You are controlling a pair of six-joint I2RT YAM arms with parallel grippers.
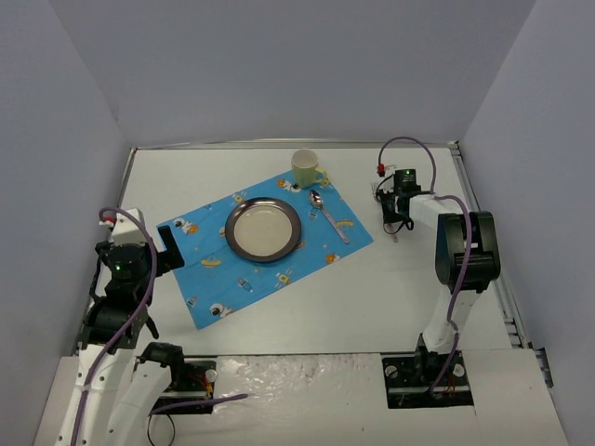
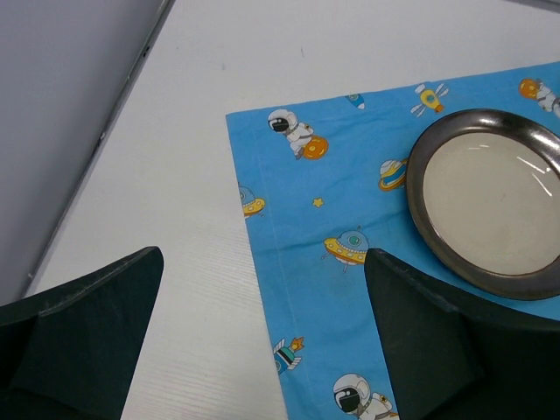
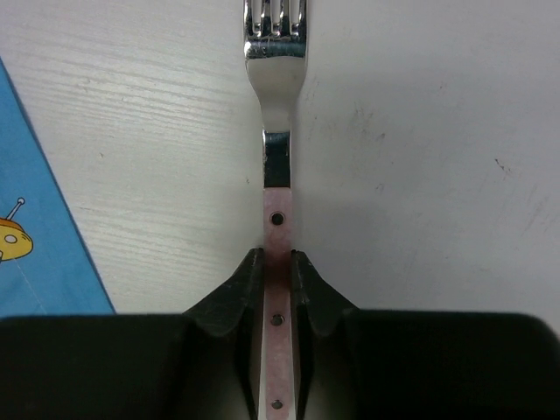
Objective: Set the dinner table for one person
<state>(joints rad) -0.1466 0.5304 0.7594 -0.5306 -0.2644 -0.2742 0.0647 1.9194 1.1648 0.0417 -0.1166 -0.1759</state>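
Note:
In the right wrist view my right gripper (image 3: pixel 277 262) is shut on the pink riveted handle of a metal fork (image 3: pixel 276 87). The fork's tines point away over the white dinner table (image 3: pixel 437 131). From above, that gripper (image 1: pixel 390 219) sits right of the blue space-print placemat (image 1: pixel 209 269). On the mat are a dark-rimmed plate (image 1: pixel 263 229), a spoon (image 1: pixel 327 214) to its right and a pale green cup (image 1: pixel 306 167) at the far corner. My left gripper (image 2: pixel 262 258) hovers open over the mat's left edge (image 2: pixel 254 254), holding nothing.
Pale lavender walls (image 1: pixel 56 139) close in the table (image 1: pixel 372 297) on three sides, with a metal rim (image 1: pixel 483 232) along the right. Both arm bases (image 1: pixel 428 372) stand at the near edge. The plate (image 2: pixel 490 197) lies just right of the left gripper's fingers.

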